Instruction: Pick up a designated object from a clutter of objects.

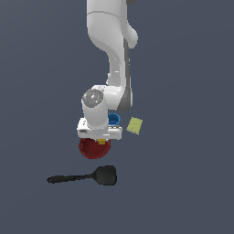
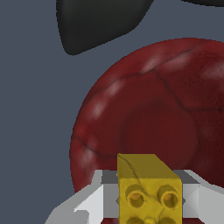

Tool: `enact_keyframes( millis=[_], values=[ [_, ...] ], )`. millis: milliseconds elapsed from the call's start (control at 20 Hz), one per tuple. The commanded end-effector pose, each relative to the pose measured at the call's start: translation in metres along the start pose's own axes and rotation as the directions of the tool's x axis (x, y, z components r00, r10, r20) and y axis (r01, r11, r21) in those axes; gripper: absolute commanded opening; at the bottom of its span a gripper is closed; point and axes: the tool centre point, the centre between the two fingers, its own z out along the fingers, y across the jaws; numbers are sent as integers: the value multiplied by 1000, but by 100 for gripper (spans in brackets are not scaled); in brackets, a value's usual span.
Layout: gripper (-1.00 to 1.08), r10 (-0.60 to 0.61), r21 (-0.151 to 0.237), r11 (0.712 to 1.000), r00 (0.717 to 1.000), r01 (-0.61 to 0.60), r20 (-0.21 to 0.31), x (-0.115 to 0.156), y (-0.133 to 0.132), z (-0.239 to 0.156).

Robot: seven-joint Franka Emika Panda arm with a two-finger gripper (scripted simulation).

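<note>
Yellow-orange block (image 2: 148,186) sits pinched between the tool's (image 2: 146,197) pale fingers (image 2: 87,203), studs visible. Red bowl (image 2: 162,113) lies directly beyond; black spatula (image 2: 98,22) farther off.

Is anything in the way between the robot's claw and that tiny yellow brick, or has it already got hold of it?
Nothing visible stands between them. In the wrist view the yellow brick sits between the gripper's grey fingers, which appear closed against its sides. The red bowl lies beyond the brick, and the black spatula lies apart.

plain dark blue-grey floor (image 1: 192,192)
</note>
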Motion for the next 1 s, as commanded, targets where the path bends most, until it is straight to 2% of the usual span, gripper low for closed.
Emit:
enact_keyframes(
  millis=[0, 350, 950],
  values=[
    [-100, -1, 0, 1000, 1000, 1, -1, -1, -11, -15],
    [-100, -1, 0, 1000, 1000, 1, 1, -5, -54, -73],
    [-100, -1, -3, 1000, 1000, 1, 6, -12, -145, -197]
  ],
)
